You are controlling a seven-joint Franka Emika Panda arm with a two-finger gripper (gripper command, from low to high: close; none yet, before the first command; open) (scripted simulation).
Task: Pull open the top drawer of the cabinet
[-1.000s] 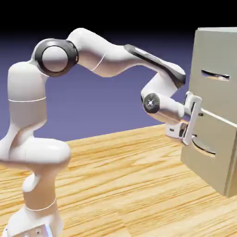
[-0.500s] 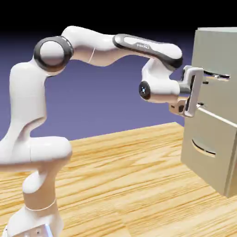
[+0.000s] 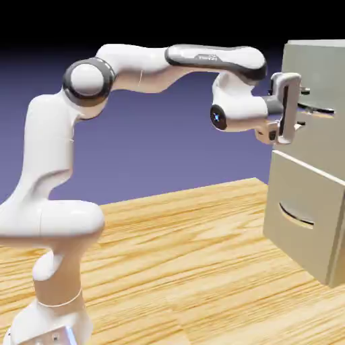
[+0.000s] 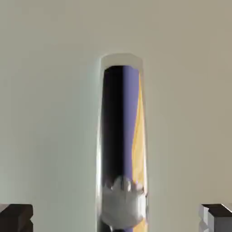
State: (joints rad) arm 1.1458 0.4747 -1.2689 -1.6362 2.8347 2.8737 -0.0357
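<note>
The tall beige-grey cabinet (image 3: pixel 337 256) stands at the exterior view's right. Its top drawer (image 3: pixel 323 141) carries a thin dark handle (image 3: pixel 321 110). My gripper (image 3: pixel 302 108) is level with that handle, fingers pointing at the drawer front. In the hand view the top drawer (image 4: pixel 50 90) fills the picture and the shiny handle (image 4: pixel 121 149) runs up the middle. It lies between my gripper (image 4: pixel 116 218) fingertips (image 4: pixel 16 218), which stand well apart from it on both sides. The gripper is open and touches nothing that I can see.
Below the top drawer is the lower drawer front (image 3: pixel 306 192) with a downward-curved handle (image 3: pixel 296 216). The wooden table (image 3: pixel 175 269) spreads under the arm. The arm's elbow (image 3: pixel 87 79) stands high at the exterior view's left.
The hand has risen from the lower drawer's height to the top drawer's handle and moved in closer to the cabinet front. The drawers look unmoved.
</note>
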